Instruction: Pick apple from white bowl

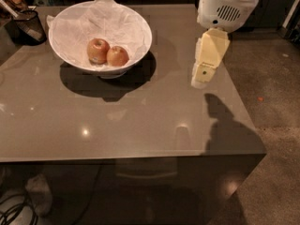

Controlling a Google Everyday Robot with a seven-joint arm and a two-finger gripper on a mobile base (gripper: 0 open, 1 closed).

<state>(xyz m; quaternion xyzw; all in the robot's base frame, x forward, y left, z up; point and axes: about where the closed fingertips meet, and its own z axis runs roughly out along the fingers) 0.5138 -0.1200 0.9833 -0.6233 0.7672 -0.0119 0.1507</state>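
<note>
Table [140,121]: dark, glossy.
Bowl [70,55]: far-left on table, lined with paper [112,18].
Gripper [201,78]: above table's right edge, well apart from bowl, carrying nothing visible. Released or clenched: cannot tell.
Apple [117,56]: in bowl, right of pair, touching paler apple [98,50].
Step, judged: reach toward bowl.
To do well: clear rim from above, descend on right fruit's free side, avoid snagging paper or nudging neighbour.
Writing, labels: none legible.

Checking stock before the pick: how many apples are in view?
2, both in the white bowl: larger paler apple left, smaller red apple right. None seems hidden. End effector hovers above the table's right side.
</note>
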